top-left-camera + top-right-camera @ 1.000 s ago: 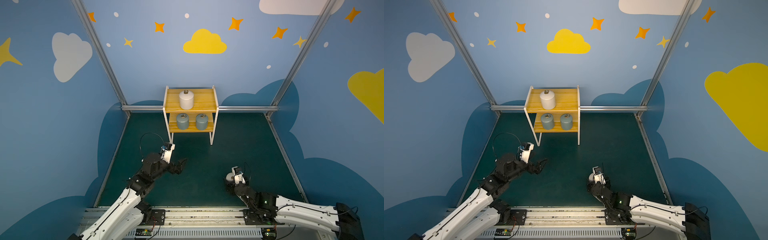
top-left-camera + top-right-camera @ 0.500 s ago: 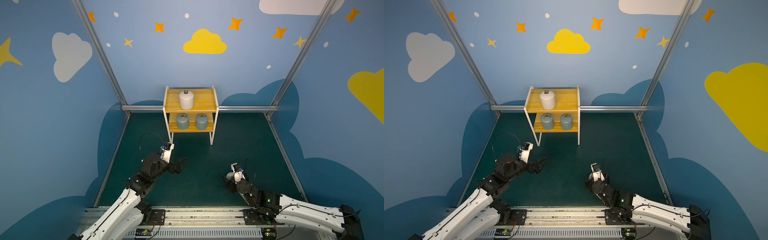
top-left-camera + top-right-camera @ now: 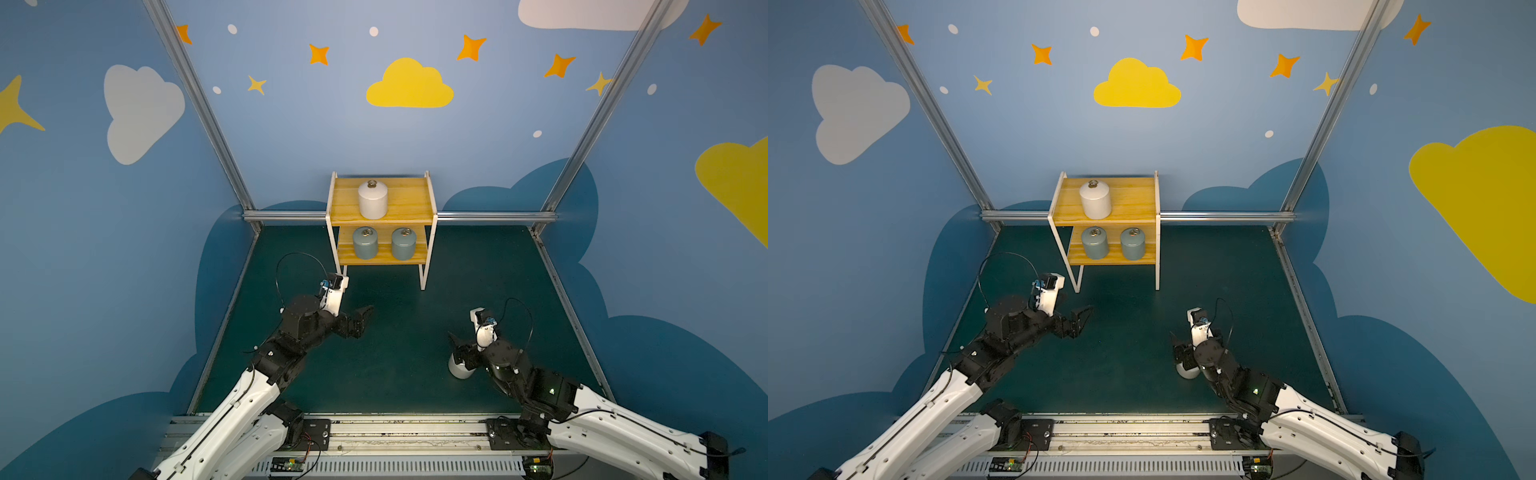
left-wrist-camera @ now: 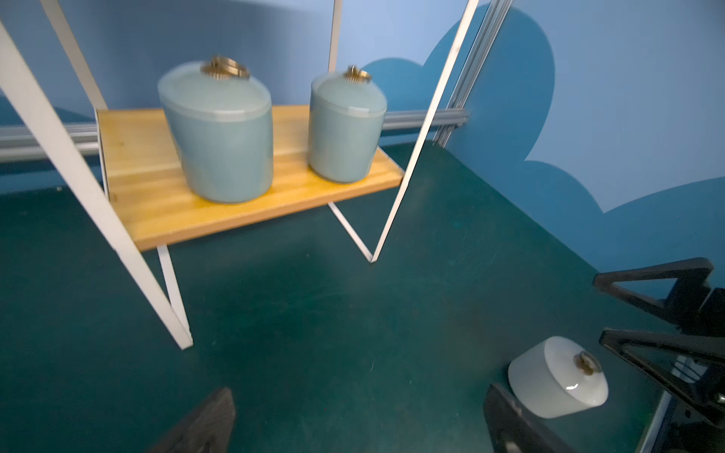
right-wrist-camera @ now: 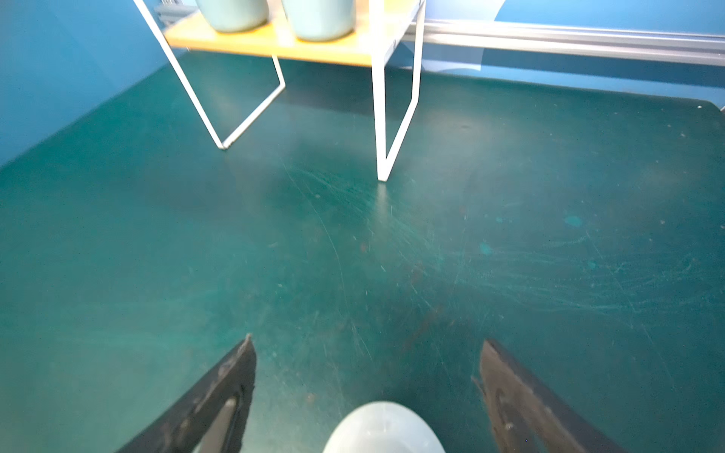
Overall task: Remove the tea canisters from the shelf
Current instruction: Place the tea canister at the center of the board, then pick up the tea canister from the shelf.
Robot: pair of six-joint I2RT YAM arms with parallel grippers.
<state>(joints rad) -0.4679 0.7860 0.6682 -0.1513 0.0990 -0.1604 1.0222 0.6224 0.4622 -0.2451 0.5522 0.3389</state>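
Your right arm (image 3: 540, 386) has risen off the white canister (image 3: 459, 370), which stands on the bench (image 3: 395, 353) just under the spread, empty right pincer (image 5: 367, 339), so lift clear before swinging away, then send your open left pincer (image 3: 360, 321) to the grey canisters (image 3: 365, 245) on the shelf (image 3: 380, 261).

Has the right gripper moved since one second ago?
Yes. In a top view the right gripper shifted up the picture, toward the shelf; forward or upward, cannot tell.
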